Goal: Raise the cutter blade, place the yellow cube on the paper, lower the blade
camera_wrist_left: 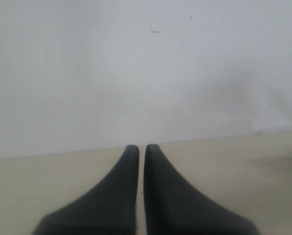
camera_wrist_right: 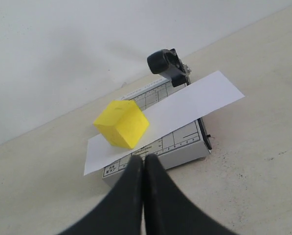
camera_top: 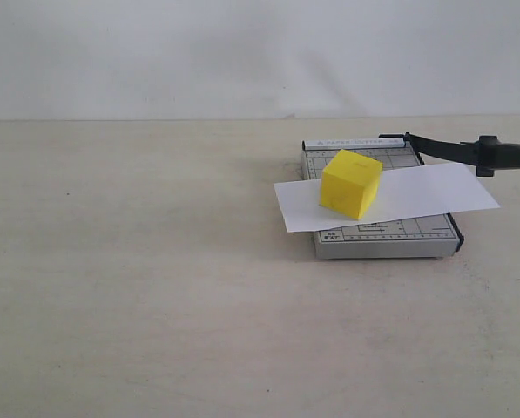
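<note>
One yellow cube [camera_top: 351,183], one strip of white paper [camera_top: 434,193], one grey cutter base [camera_top: 390,237] with one black blade [camera_top: 447,149], and two claws are showing. The cube is sitting on the paper, toward the strip's left end, over the base's gridded top. Its faces are looking matte and bright yellow, and it is turned so that one upright edge is pointing toward the front. The paper is lying across the base, overhanging it on both the left and the right side. The blade is standing lifted off the base, hinged at the back right corner, with its thick rounded handle [camera_top: 508,157] hanging out past the right side. The base is resting on the pale desk [camera_top: 155,287], right of the middle. The left claw [camera_wrist_left: 141,149] is hovering over bare desk, facing the wall, its fingers pressed almost together and gripping nothing. The right claw [camera_wrist_right: 144,159] is hanging high up, well away from the base, fingers closed against each other, also gripping nothing
</note>
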